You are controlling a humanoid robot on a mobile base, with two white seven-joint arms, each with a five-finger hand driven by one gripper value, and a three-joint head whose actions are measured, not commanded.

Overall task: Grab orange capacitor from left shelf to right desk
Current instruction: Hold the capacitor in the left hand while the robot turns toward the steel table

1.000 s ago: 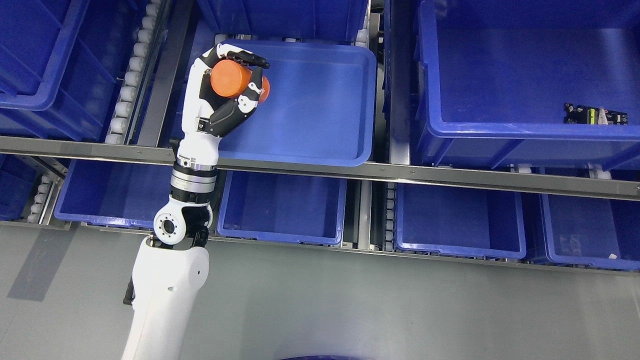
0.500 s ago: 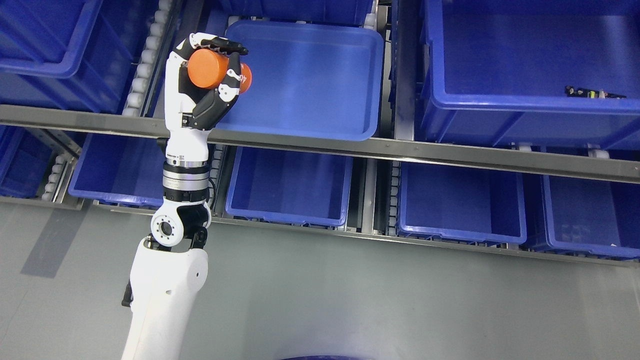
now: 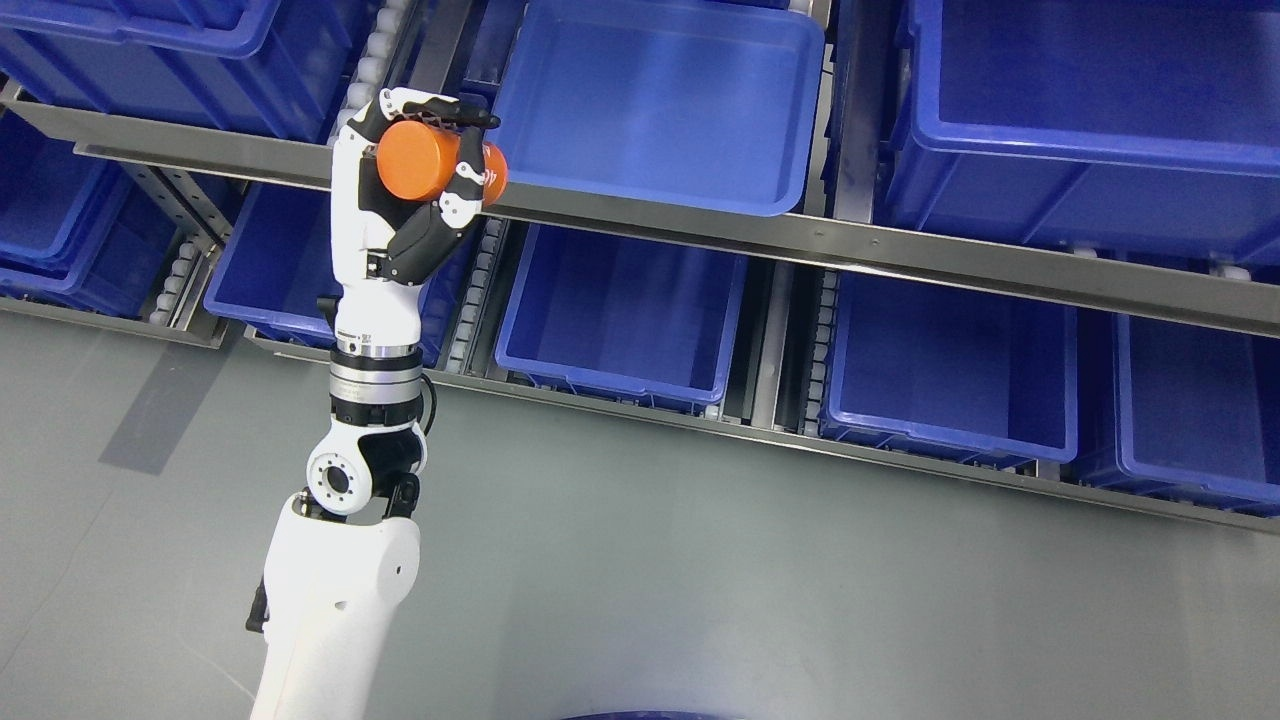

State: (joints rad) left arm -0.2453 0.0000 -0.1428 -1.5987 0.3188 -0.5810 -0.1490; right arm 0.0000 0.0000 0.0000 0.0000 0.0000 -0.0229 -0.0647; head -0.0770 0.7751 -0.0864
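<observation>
My left hand (image 3: 425,170) is raised in front of the shelf's steel rail, its fingers curled around an orange capacitor (image 3: 425,160), a short cylinder lying on its side. The white left arm (image 3: 335,580) rises from the bottom edge left of the middle. Hand and capacitor hang outside the shelf, just left of the shallow blue tray (image 3: 700,190) on the upper level. No right arm shows.
Blue bins fill the rack: a large one at the upper right (image 3: 1090,130), several on the lower level (image 3: 620,370), more at the upper left (image 3: 150,50). A steel rail (image 3: 900,245) crosses the shelf front. Grey floor (image 3: 750,580) spreads below the rack.
The camera has swung, so the shelf has shifted up and tilted in the picture. My left hand with the capacitor has drawn back from over the blue tray to in front of the rail.
</observation>
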